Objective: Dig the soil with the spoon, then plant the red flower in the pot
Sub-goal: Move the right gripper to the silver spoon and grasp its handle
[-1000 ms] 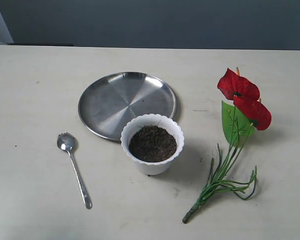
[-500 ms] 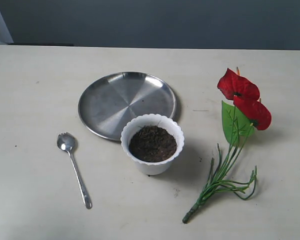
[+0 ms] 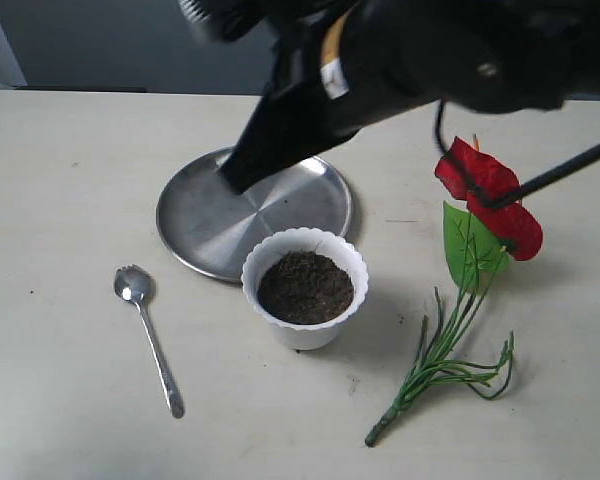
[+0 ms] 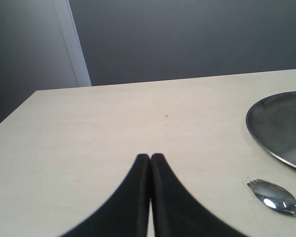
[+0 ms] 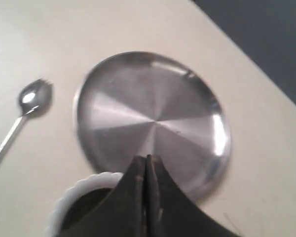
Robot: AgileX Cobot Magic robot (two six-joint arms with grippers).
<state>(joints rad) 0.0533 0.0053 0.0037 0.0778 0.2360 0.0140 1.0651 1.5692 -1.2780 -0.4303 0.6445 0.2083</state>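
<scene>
The white pot (image 3: 302, 333) stands mid-table, filled with dark soil (image 3: 305, 287). To its left lies the silver spoon (image 3: 146, 335), bowl pointing away. The red flower (image 3: 485, 195) lies on the table to the right, stems toward the front edge. A black arm reaches in from the top; its shut right gripper (image 3: 235, 180) hangs over the steel plate. In the right wrist view the right gripper (image 5: 147, 159) is shut and empty above the plate, with the pot (image 5: 84, 190) and spoon (image 5: 32, 98) nearby. The left gripper (image 4: 150, 157) is shut and empty, the spoon (image 4: 274, 197) beside it.
A round steel plate (image 3: 220, 215) lies just behind the pot, touching its rim line in view. A black cable (image 3: 565, 172) from the arm crosses in front of the red blooms. The pale table ends at a dark wall behind.
The black right arm has come into the exterior view from the top and now hangs over the plate. Spoon, pot and flower have not moved.
</scene>
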